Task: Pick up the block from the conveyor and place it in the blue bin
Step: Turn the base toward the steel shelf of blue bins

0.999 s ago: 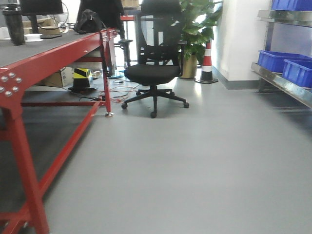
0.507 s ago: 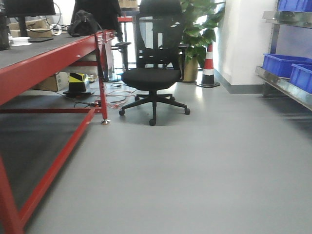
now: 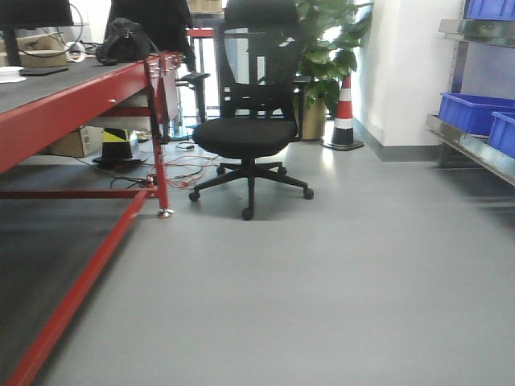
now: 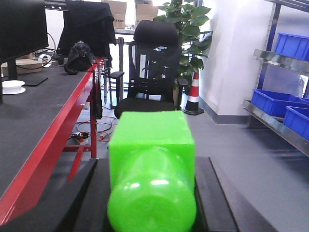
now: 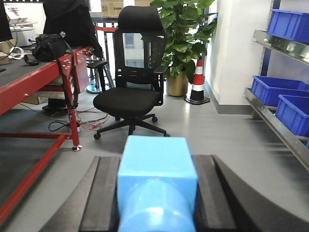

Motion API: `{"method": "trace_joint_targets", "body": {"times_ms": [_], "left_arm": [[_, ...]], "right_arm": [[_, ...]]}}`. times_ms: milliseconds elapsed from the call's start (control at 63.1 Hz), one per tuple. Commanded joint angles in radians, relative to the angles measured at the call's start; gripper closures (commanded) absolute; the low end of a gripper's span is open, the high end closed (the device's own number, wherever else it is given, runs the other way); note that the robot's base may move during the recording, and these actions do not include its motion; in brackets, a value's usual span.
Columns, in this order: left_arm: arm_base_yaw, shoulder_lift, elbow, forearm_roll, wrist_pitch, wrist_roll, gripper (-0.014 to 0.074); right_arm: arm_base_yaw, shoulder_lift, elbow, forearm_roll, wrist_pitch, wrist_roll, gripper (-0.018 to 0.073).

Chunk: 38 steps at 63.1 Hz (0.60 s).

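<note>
Nearest, right wrist view: right claw (image 5: 157, 193) pinching the block (image 5: 157, 162). Light blue, flat-sided above, rounded toward the lens. Dark pads (image 5: 104, 193) pressed against both flanks. So: off the conveyor, carried in that claw.

Left wrist view: left claw (image 4: 152, 193) likewise clamped on a green block (image 4: 150, 140) of the same form.

Handling, judged from the gloss and crisp edges: hard plastic, light, stiff, not fragile, somewhat slippery. Flat opposite sides the place to hold, as now. Low release into the bin advisable, to avoid a bounce.

Underfoot: grey floor (image 3: 322, 281), smooth, faintly reflective, open ahead.

Along the left: conveyor (image 4: 38, 111), dark belt on a red frame, carrying a monitor (image 4: 21, 29) and a black bag (image 3: 125, 40).

Mid-room: black office chair (image 3: 245, 137) beside the frame's end, loose cables on the floor behind it.

Farther back: potted plant (image 3: 326, 48) and striped cone (image 3: 344, 112) against a white wall.

Right side: steel shelf (image 5: 275, 123) with blue bins (image 5: 268, 89), well apart from both claws.
</note>
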Motion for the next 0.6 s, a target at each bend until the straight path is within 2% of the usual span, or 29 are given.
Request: {"method": "trace_joint_targets", "body": {"times_ms": [0, 587], "left_arm": [[-0.005, -0.006, 0.002, 0.000, -0.015, 0.000, 0.0707], [-0.005, -0.006, 0.002, 0.000, -0.015, 0.000, 0.0707]], "right_arm": [[-0.001, -0.005, 0.001, -0.006, -0.025, -0.002, 0.0721], [-0.001, -0.005, 0.001, -0.006, -0.025, -0.002, 0.0721]]}}
